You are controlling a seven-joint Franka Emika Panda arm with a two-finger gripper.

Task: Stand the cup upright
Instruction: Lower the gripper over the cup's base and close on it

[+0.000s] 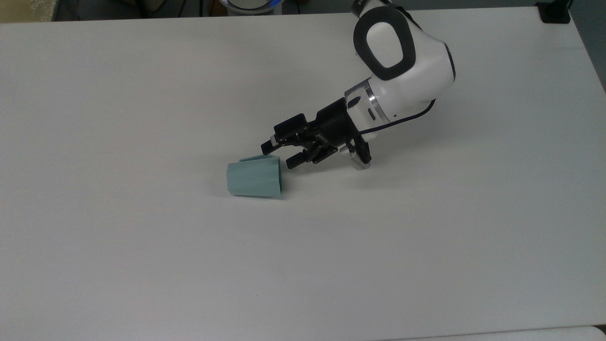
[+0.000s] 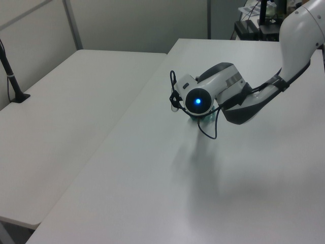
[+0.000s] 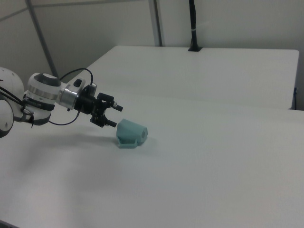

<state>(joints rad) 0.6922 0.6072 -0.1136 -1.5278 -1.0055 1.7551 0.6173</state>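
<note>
Black and low, the gripper (image 1: 279, 155) sits just above the desk (image 1: 142, 265), and its two fingers are spread apart with nothing between them. In the top view the fingertips reach almost to the wide end of the cup (image 1: 254, 179), at the cup's upper right corner, but I cannot tell if they touch it. In the right view the gripper (image 3: 113, 116) is just left of the cup (image 3: 131, 134) with a small gap showing.

No writing or labels can be read on the cup, the arm or the desk.

The arm (image 1: 402, 61) is white with dark trim. In the top view it comes in from the upper right and leans down toward the lower left, so the gripper points sideways at the cup. A thin black cable (image 1: 402, 121) runs along its wrist. In the left view the arm (image 2: 228, 94) bends down to the desk and a blue light (image 2: 196, 100) glows on it.

The cup is pale teal and lies on its side near the middle of the desk. In the top view its narrow bottom points left and its wide end points right, with the handle on the far side.

The desk is wide and white, with open room all around the cup and its edges well away. A second white desk (image 2: 76, 101) stands beside it in the left view.
</note>
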